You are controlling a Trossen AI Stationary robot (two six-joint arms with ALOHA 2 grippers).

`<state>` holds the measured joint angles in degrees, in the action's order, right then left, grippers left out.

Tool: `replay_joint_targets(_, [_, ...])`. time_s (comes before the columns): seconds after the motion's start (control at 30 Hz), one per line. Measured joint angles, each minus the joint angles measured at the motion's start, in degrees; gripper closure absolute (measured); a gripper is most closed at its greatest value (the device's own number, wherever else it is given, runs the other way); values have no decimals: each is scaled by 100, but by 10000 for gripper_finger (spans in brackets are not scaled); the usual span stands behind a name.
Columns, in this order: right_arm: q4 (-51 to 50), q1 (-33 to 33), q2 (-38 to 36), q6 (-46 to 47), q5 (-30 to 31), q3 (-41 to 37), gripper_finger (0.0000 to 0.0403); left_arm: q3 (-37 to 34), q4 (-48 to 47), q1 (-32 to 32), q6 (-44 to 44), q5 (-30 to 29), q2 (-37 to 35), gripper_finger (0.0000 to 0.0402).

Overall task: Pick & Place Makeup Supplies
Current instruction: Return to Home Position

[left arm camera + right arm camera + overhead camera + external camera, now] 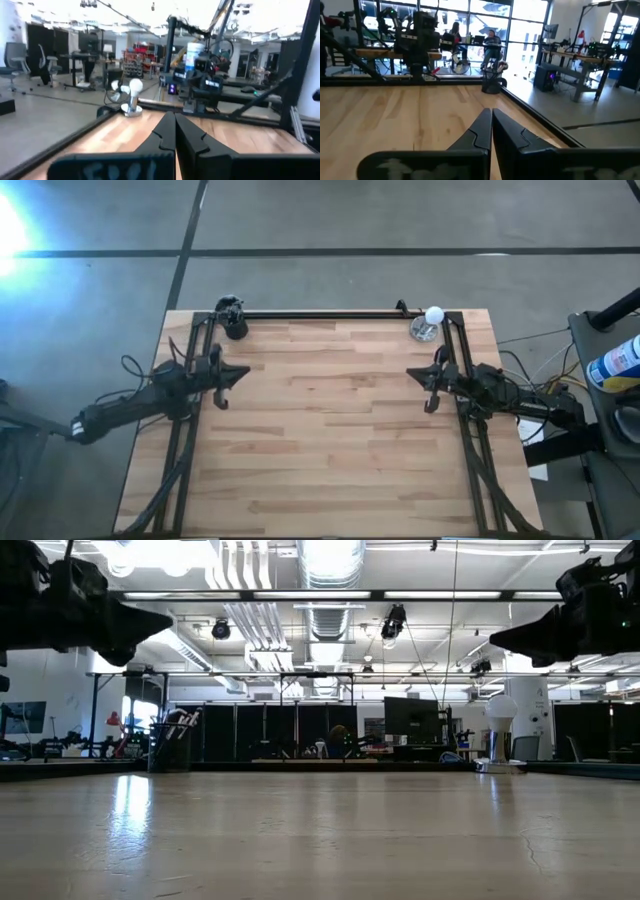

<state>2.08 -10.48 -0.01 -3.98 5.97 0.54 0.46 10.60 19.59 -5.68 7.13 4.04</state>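
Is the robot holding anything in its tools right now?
No, nothing is held. The left tool and the right tool are both shut and empty, and the makeup brushes stand in the black cup.

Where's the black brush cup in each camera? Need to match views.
High view: black cup at the table's top-left corner.
Low view: cup left of centre, at the far edge.
Left wrist view: not in it.
Right wrist view: cup ahead, near the table's edge.
Shared landmark: white ball, top-right corner in high; also in low and left wrist.
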Motion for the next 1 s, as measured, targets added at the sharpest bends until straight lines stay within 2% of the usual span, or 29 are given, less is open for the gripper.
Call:
replay_joint_targets(0.07, [-34,0,0,16,-19,0,394,-1,-430,-2,-35,99,-391,402])
replay_joint_targets(0.2, [-69,11,0,38,-45,0,394,30,-890,-11,55,299,-379,401])
replay_joint_targets(0.57, [-74,105,0,387,-145,0,394,-3,-795,-17,52,287,-396,401])
replay_joint_targets(1.0, [-69,109,158,98,-104,0,394,-7,-856,-15,-499,173,-374,401])
